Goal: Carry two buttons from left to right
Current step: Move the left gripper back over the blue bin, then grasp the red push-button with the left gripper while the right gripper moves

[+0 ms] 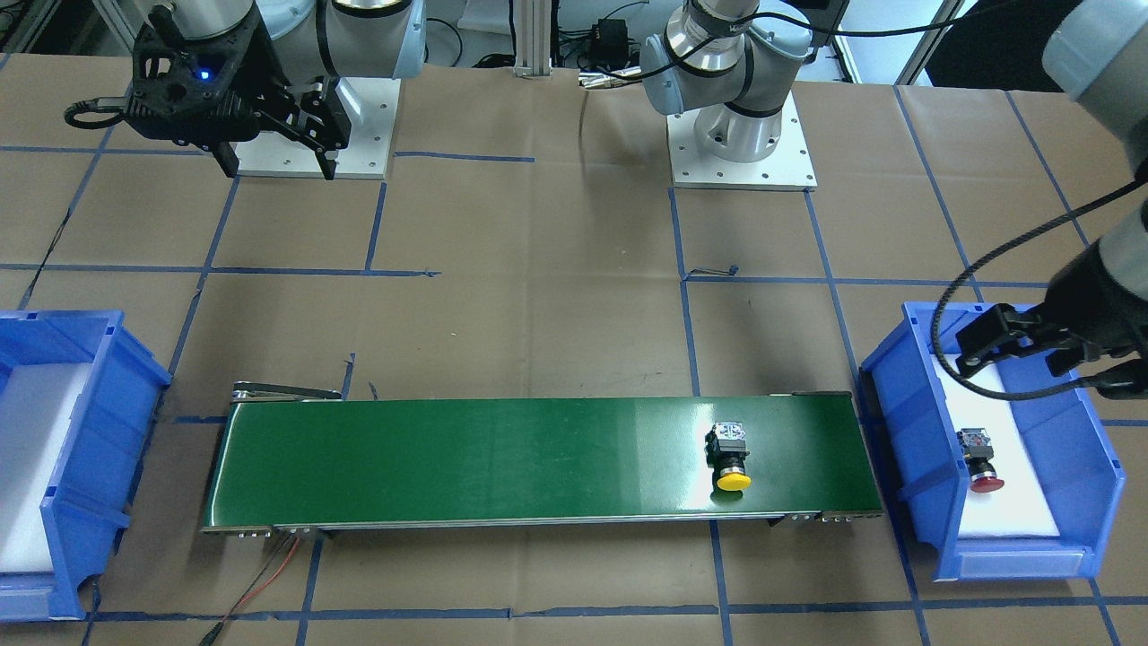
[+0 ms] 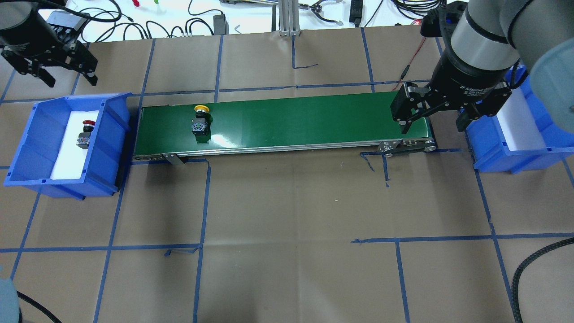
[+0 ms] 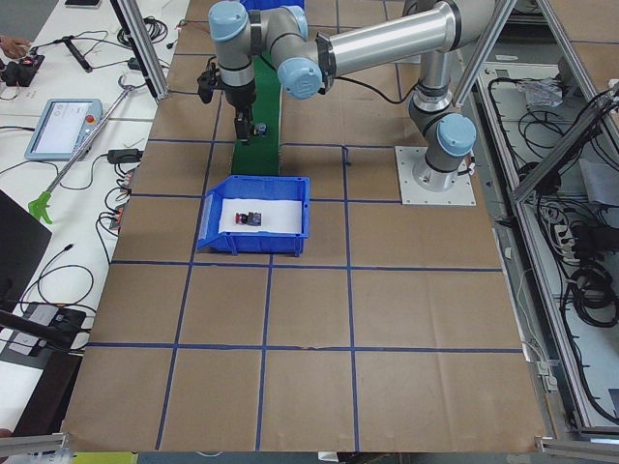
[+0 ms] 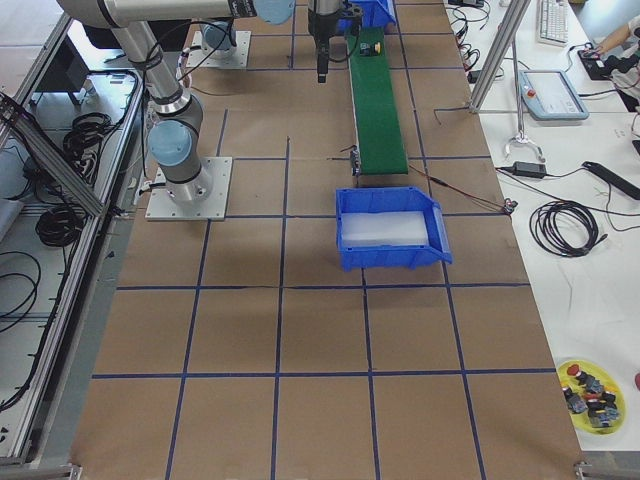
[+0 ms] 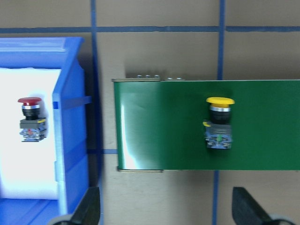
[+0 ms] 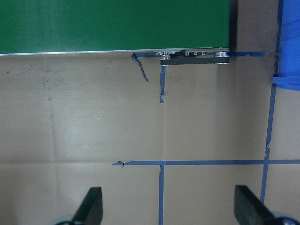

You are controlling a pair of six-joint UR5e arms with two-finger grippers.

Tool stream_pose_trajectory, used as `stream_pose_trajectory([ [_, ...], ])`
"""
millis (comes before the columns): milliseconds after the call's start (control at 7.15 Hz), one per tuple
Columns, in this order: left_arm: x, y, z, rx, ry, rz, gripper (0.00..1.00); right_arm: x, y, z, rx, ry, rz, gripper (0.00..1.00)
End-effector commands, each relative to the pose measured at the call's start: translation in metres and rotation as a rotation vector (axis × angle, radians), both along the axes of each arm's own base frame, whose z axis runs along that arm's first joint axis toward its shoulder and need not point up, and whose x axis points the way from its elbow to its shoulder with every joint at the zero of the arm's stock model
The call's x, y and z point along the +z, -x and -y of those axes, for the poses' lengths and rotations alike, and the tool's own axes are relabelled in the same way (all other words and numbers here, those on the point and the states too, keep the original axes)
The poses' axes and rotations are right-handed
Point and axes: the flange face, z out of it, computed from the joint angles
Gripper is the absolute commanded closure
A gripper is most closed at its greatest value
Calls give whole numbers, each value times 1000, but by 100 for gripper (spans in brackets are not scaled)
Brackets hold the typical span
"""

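— Ahead of our left gripper point(image 2: 71, 80), jaws wide and empty: where do we log the buttons?
— Yellow button point(image 2: 200, 122) lies on the belt point(image 2: 314, 121) to one side of those jaws. Red button point(image 2: 84, 133) sits in the bin point(image 2: 114, 134) to the other side.
— Our right gripper point(image 2: 432, 128)?
— Wide too, holding nothing, over the table beside the belt's other end, well apart from both.
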Motion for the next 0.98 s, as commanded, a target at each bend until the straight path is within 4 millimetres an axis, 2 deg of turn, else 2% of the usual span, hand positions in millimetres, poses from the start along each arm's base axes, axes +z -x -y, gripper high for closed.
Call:
stream_pose_trajectory([
  [0, -1, -74, -11, 4, 3, 1, 1, 0, 0, 0, 0, 0, 0, 0],
  [140, -11, -88, -5, 4, -7, -3, 1, 0, 0, 0, 0, 0, 0, 0],
  [280, -29, -95, 9, 3, -11, -6, 1, 0, 0, -1, 0, 0, 0, 0],
  [560, -54, -91, 21, -2, 8, -59, 1, -1, 0, -1, 0, -3, 1, 0],
  [700, -79, -90, 32, -11, 0, -66, 1, -2, 0, 0, 0, -4, 0, 0],
  [840, -95, -96, 38, -11, 2, -61, 1, -1, 0, -1, 0, -3, 1, 0],
])
